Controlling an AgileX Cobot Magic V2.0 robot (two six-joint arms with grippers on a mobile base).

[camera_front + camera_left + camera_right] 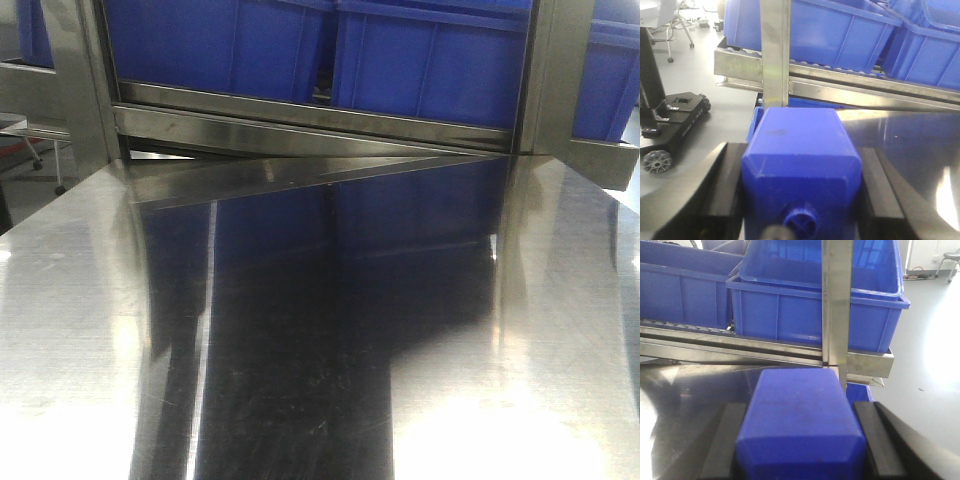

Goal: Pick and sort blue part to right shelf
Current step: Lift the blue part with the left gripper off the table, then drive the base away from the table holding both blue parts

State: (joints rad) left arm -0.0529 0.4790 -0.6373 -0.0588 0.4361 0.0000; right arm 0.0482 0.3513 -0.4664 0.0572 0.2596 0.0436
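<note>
Between the closed jaws of the right gripper (pixel 800 447) sat the blue part (pixel 800 405), cap hidden, held firm for carrying, I judged; just beyond stood the right shelf (pixel 740 346) with blue bins (pixel 805 315). The left gripper (pixel 802 195) clamped a knobbed blue block (pixel 800 150).

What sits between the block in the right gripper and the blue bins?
Right wrist view: bare tabletop, then the shelf rail and its upright post.

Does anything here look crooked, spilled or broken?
Nothing spilled or broken. On the steel shelf, one blue bin looks skewed against its neighbour. The left gripper clamps a knobbed blue block, the right gripper a blue block, both squarely.
</note>
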